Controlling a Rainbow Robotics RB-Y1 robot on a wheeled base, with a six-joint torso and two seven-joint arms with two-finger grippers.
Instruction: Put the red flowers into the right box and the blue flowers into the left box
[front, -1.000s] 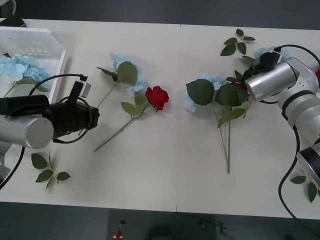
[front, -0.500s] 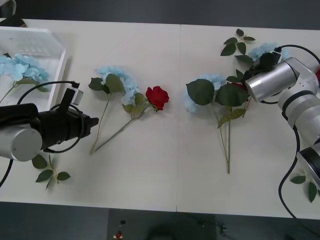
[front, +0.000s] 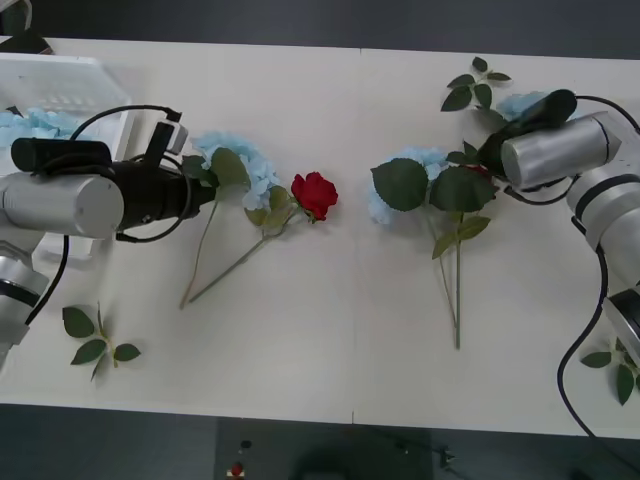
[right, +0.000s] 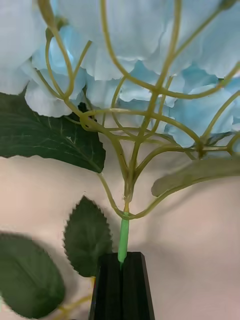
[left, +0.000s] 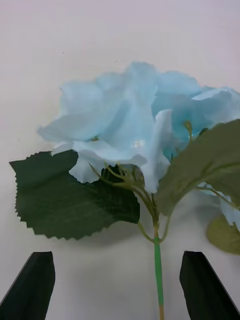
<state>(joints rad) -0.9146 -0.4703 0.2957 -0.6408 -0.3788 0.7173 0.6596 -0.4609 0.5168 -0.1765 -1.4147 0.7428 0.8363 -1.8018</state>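
Observation:
My left gripper (front: 200, 188) (left: 119, 285) is open beside a blue flower (front: 238, 160) (left: 132, 115) lying on the table, whose stem (left: 158, 270) runs between the spread fingers. My right gripper (front: 497, 148) (right: 123, 272) is shut on the stem just under another blue flower (front: 518, 103) (right: 150, 65). A red flower (front: 315, 193) lies mid-table, its stem end close to the left hydrangea's. A third blue flower (front: 405, 178) lies right of centre, with a bit of red (front: 482, 170) showing among its leaves. The left box (front: 95, 88) holds a blue flower (front: 30, 125). The right box is out of view.
Loose green leaf sprigs lie at the front left (front: 95, 342), the back right (front: 478, 85) and the front right edge (front: 615, 372). Long stems (front: 457, 290) stretch toward the table's front. Bare table lies between the two flower groups.
The left hydrangea shifted left and came to rest on the table. My left gripper then moved from its stem end to beside the bloom. My right gripper closed on its flower's stem.

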